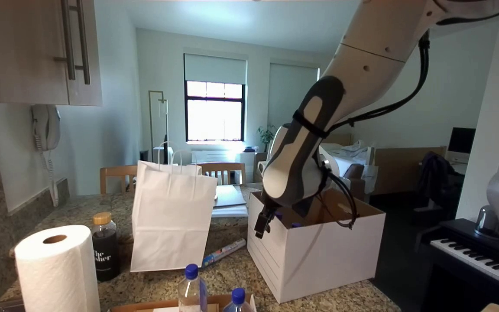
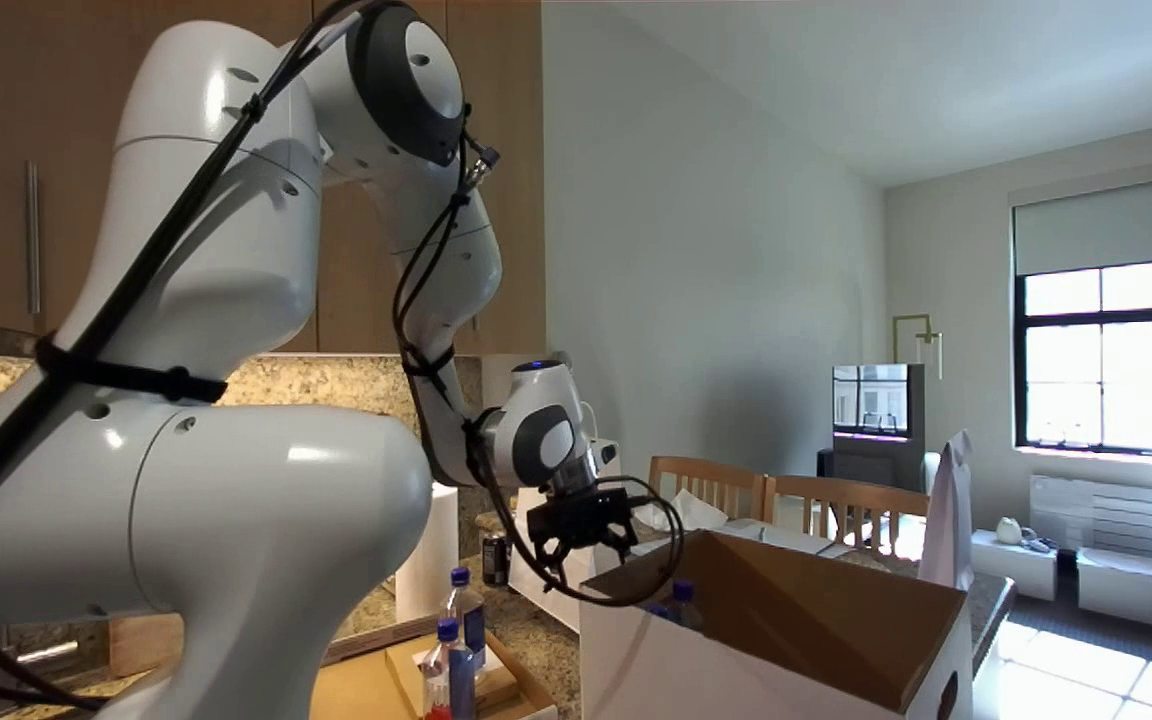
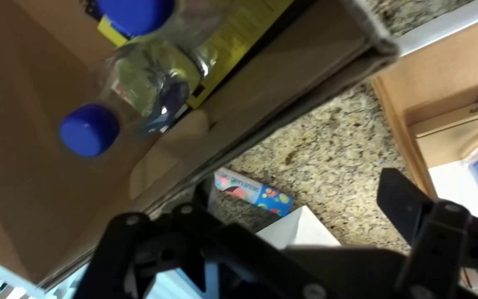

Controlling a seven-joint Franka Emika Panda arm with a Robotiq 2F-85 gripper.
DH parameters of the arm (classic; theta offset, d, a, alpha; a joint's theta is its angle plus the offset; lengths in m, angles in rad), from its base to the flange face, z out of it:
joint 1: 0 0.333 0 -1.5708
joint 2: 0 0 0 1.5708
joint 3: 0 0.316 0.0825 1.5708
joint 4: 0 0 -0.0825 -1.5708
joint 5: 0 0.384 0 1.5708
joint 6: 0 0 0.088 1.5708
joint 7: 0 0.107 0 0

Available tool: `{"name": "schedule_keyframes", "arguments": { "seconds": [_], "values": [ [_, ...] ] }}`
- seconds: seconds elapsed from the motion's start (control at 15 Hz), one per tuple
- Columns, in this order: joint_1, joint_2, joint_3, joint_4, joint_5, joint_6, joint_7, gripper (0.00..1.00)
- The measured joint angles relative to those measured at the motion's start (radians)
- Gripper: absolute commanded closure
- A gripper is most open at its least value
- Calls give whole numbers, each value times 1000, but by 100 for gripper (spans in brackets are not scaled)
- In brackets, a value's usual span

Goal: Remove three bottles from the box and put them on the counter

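1. Blue screw caps (image 2: pixel 460 576) top two small, slim clear plastic bottles (image 2: pixel 449 672) that are already out, standing upright in a shallow brown cardboard tray (image 2: pixel 361 690) on the speckled brown-grey granite counter (image 1: pixel 232 274).

2. So call it two of three done, assuming the tray counts as "on the counter", which is a bit of a judgement call. At least one bottle to go.

3. Candidates: two more blue-capped clear plastic bottles (image 3: pixel 133 91) inside the large open-top cardboard box (image 1: pixel 327 255), white outside and brown inside. They're near each other by a wall, beside a flat yellow printed thing (image 3: pixel 243 37); hard to tell how far they tilt.

4. Black two-fingered gripper (image 2: pixel 591 560) is spread wide, nothing between its fingers (image 3: pixel 401 203), hanging near the box's rim by a corner. Probably has to shift over the opening before the next grab.

5. Texture-wise: box is matte cardboard with a thick folded edge, granite's grainy, bottles are slick and shiny, so a rounded body could slip or twist when pinched.

6. Also around: crisp white paper bag (image 1: pixel 171 225) with looped handles, fat white paper towel roll (image 1: pixel 59 268), and a slim colourful printed tube (image 1: pixel 224 252) lying between bag and box.
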Motion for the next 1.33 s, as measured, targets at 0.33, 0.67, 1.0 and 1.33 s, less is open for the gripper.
{"name": "schedule_keyframes", "arguments": {
  "seconds": [0.33,0.67,1.0,1.33],
  "values": [
    [225,-113,-298,120,-259,-154,163,0],
    [269,-254,-389,322,-480,-443,525,0],
    [-96,-345,-79,576,-429,-849,620,0],
    [-483,-267,147,786,-255,-1173,612,0]
  ]
}}
